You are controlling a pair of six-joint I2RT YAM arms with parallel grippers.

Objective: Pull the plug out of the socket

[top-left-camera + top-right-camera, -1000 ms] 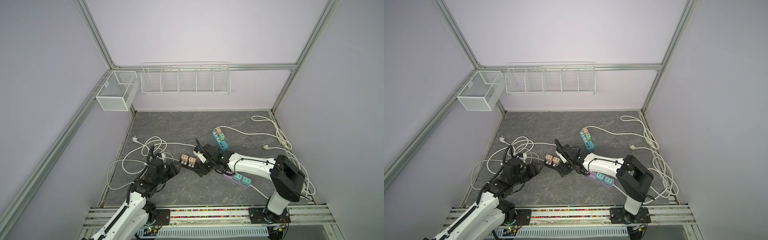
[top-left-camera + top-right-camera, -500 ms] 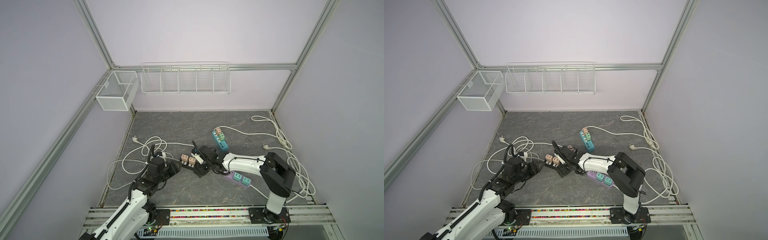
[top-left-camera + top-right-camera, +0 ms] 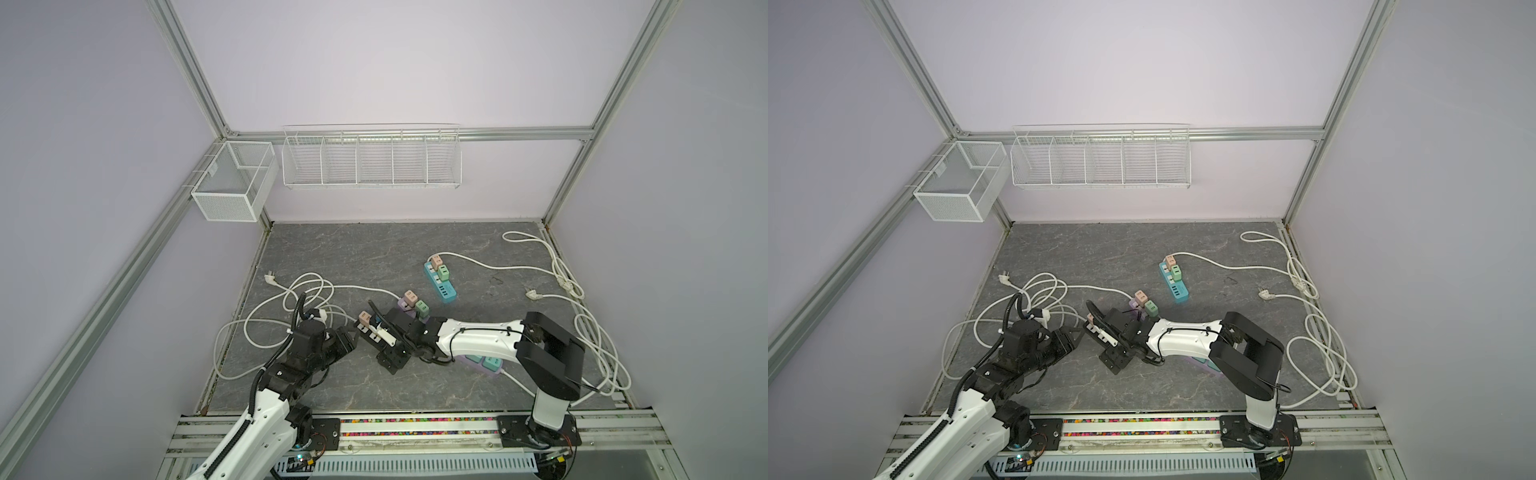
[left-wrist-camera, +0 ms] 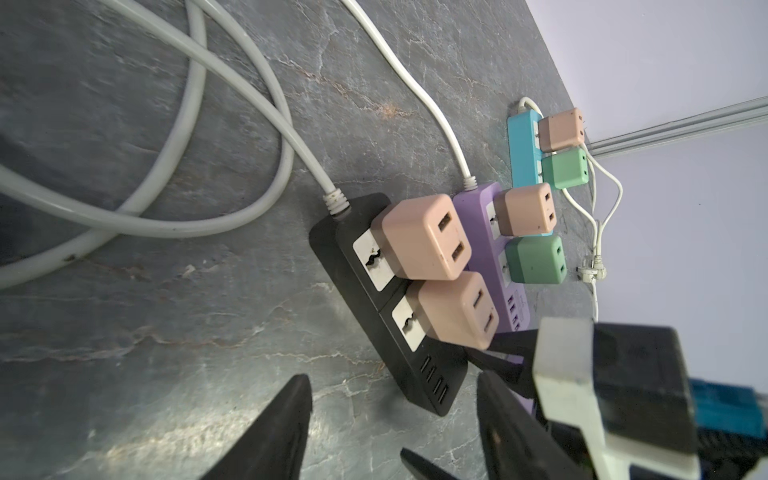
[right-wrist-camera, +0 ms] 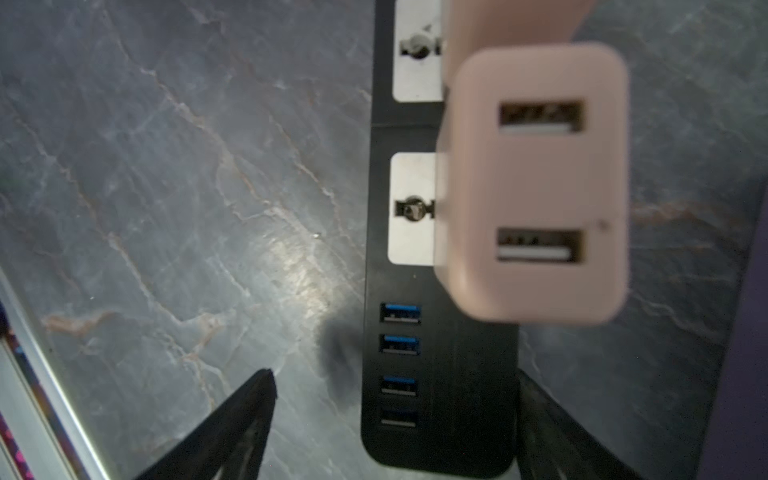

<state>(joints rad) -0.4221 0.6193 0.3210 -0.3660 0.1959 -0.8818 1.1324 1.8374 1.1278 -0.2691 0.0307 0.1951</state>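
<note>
A black socket strip (image 4: 424,374) lies on the grey floor with two pink plugs (image 4: 419,237) (image 4: 453,309) seated in it. My left gripper (image 4: 390,378) is open and empty, its fingertips just short of the strip's USB end. My right gripper (image 5: 394,374) is open and hovers over that same end. One finger stands off to the side over bare floor and the other at the strip's edge. The nearer pink plug (image 5: 536,187) sits just ahead of the right gripper's jaws. In a top view, the right gripper (image 3: 380,332) covers that plug, and the other pink plug (image 3: 365,318) shows beside the left gripper (image 3: 351,332).
A purple strip (image 3: 409,309) with a pink and a green plug lies right behind the black one. A blue strip (image 3: 440,282) lies farther back. White cable coils (image 3: 291,299) lie at the left, with more cable (image 3: 590,332) along the right wall. Wire baskets (image 3: 370,162) hang on the back wall.
My right gripper has moved left over the black strip and now hides one pink plug in the top views. The left gripper has barely moved.
</note>
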